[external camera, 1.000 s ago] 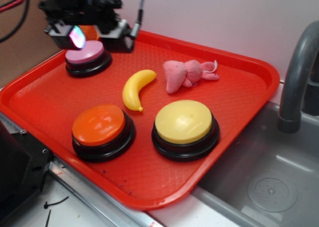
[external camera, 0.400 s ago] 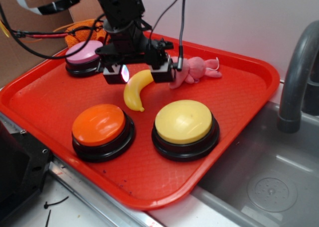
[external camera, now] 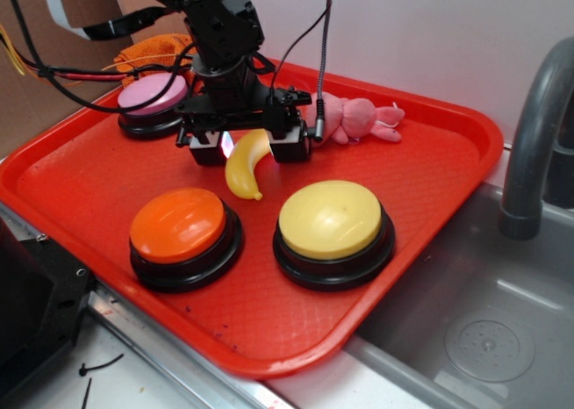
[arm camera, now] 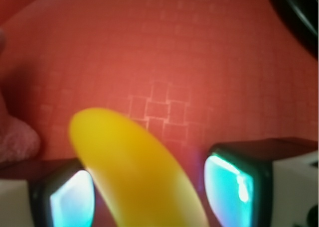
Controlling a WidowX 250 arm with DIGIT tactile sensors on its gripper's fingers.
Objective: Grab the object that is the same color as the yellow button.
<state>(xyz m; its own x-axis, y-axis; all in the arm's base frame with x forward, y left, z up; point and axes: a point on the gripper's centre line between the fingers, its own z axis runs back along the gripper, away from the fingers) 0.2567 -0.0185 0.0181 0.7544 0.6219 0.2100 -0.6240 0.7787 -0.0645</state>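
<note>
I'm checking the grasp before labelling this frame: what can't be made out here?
- Whether the claw pads touch the banana: exterior view, the claw body covers the banana's upper end; wrist view is blurred close up.
- Banana's near end: cut off by the wrist view's bottom edge.
- Pink plush left part: hidden behind the claw, exterior view.

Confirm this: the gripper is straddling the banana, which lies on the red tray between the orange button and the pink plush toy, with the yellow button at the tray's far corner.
One detail is wrong. In the exterior view the yellow button sits at the near side of the red tray, beside the orange button. The gripper does straddle the banana, near the pink plush toy.
</note>
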